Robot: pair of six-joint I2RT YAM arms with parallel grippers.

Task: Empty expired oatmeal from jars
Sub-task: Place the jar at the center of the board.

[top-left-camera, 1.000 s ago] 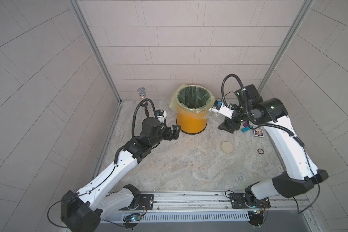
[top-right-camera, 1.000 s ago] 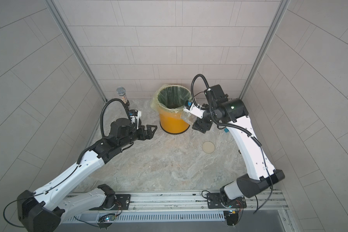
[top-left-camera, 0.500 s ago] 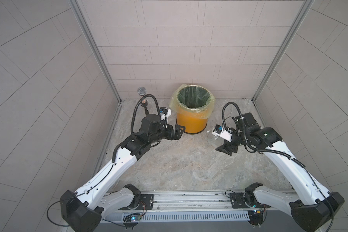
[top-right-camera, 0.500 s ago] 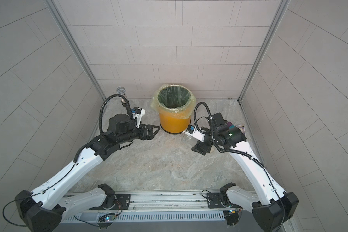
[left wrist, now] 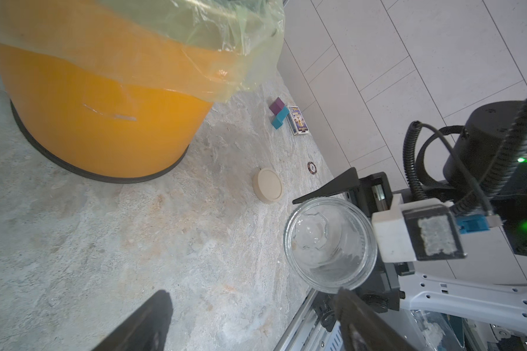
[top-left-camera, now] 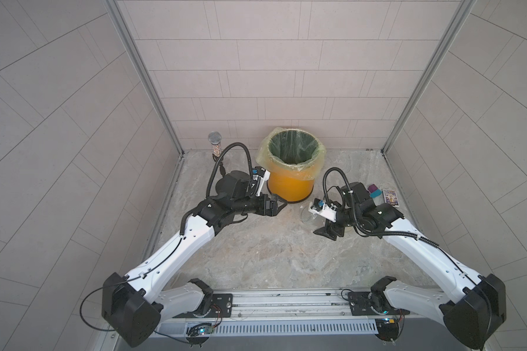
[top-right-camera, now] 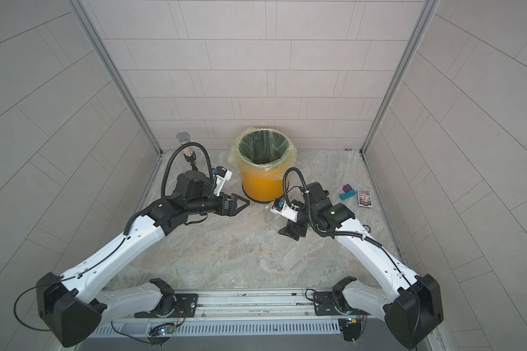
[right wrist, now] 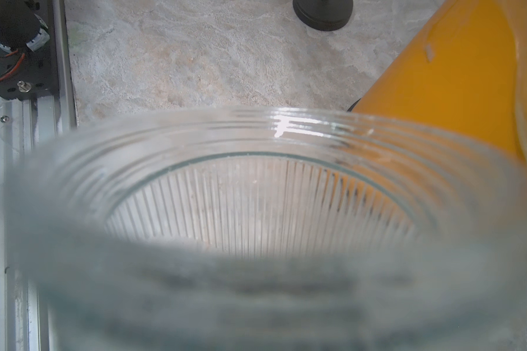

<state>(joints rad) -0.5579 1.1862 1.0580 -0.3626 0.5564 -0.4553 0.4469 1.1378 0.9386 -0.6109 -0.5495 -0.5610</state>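
In both top views my right gripper [top-left-camera: 313,219] [top-right-camera: 275,219] is shut on the clear jar [top-left-camera: 308,212] [top-right-camera: 270,212], low over the table at the front right of the orange bin [top-left-camera: 291,185] [top-right-camera: 260,187]. The jar [left wrist: 329,243] lies tilted with its open mouth toward my left arm. It looks clear inside, and the oatmeal is out of view. The jar's ribbed glass [right wrist: 271,146] fills the right wrist view and hides that gripper's fingers. The cream lid [left wrist: 267,189] lies flat on the table beyond the jar. My left gripper [top-left-camera: 282,206] [top-right-camera: 244,205] [left wrist: 250,319] is open and holds nothing, beside the bin's base.
A microphone on a stand [top-left-camera: 215,141] is at the back left. Purple and teal blocks [top-left-camera: 374,191], a small card box [top-left-camera: 390,196] and a dark ring [left wrist: 312,167] lie by the right wall. The bin has a yellowish liner [left wrist: 195,36]. A metal rail [top-left-camera: 286,301] runs along the table's front edge.
My right arm has brought the jar down from the bin's rim to low over the table. My left gripper has moved right toward the bin's base and its jaws have narrowed a little.
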